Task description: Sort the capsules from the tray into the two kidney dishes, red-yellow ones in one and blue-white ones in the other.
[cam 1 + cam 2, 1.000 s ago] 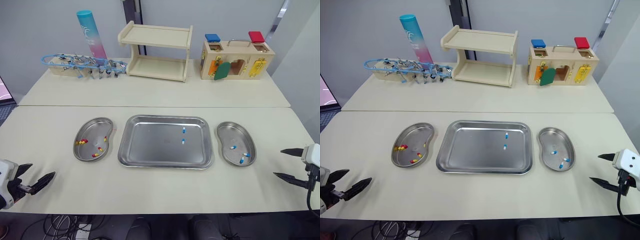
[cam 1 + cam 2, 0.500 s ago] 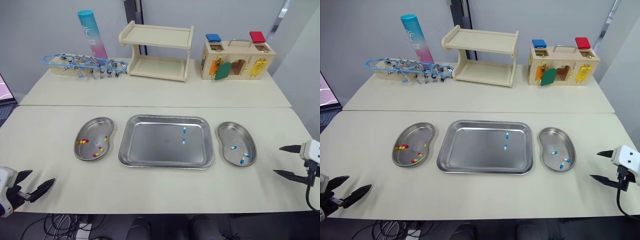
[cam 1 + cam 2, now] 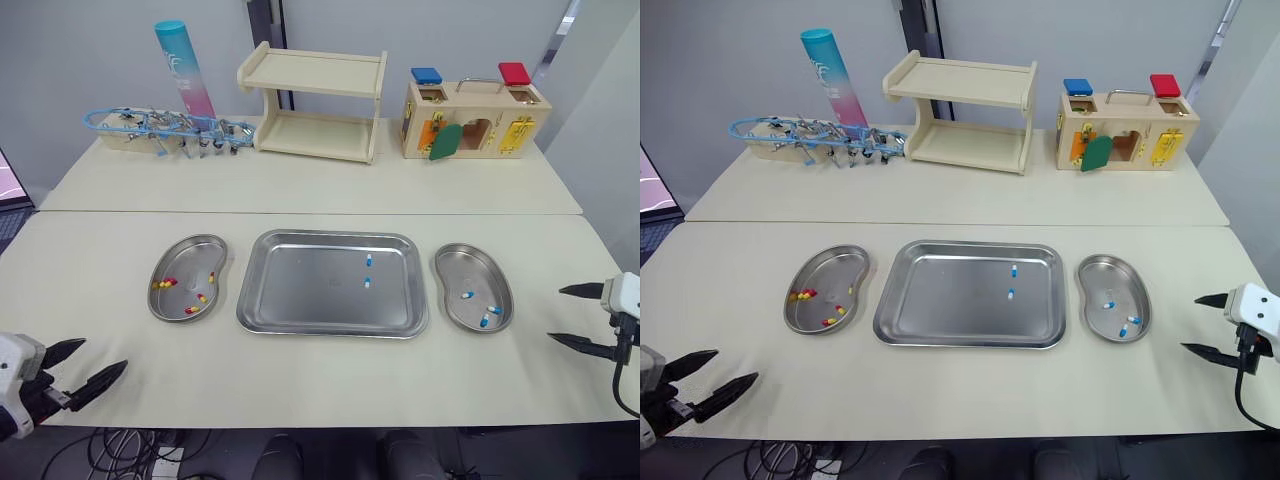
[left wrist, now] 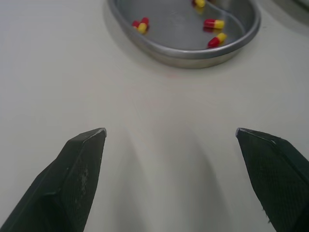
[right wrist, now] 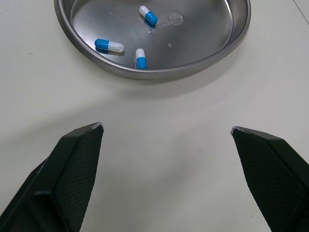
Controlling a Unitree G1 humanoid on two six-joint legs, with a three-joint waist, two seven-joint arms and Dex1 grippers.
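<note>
Just changed: the left gripper point(image 3: 105, 353) has slid a little inward from the near left corner of the table point(image 3: 300, 370), along the near edge; the right gripper point(image 3: 555, 314) has crept slightly back from the near edge, along the right edge
For the task: both grippers are empty, so I judge this a pause between picks; two blue-white capsules point(image 3: 367, 260) are still to be moved
Left gripper: fingers spread wide, holding nothing, by the near left corner and pointing at the left dish point(image 3: 188, 258), well apart from it
Left dish: left of the table's middle, just beside the tray point(image 3: 300, 290); it holds about five red-yellow capsules point(image 3: 163, 283) and no other colour; same as a second ago
Tray: at the middle of the table; the two blue-white capsules lie in its right half, one behind the other and apart; no red-yellow ones are left in it; nothing in it has shifted
Right dish point(image 3: 460, 265): just right of the tray, with three blue-white capsules point(image 3: 467, 295) inside; unchanged
Right gripper: fingers spread wide, holding nothing, at the right edge near the near right corner, well apart from the right dish
Next, as a guess: the right arm sits nearer the two leftover capsules, so the reach looks like its job
</note>
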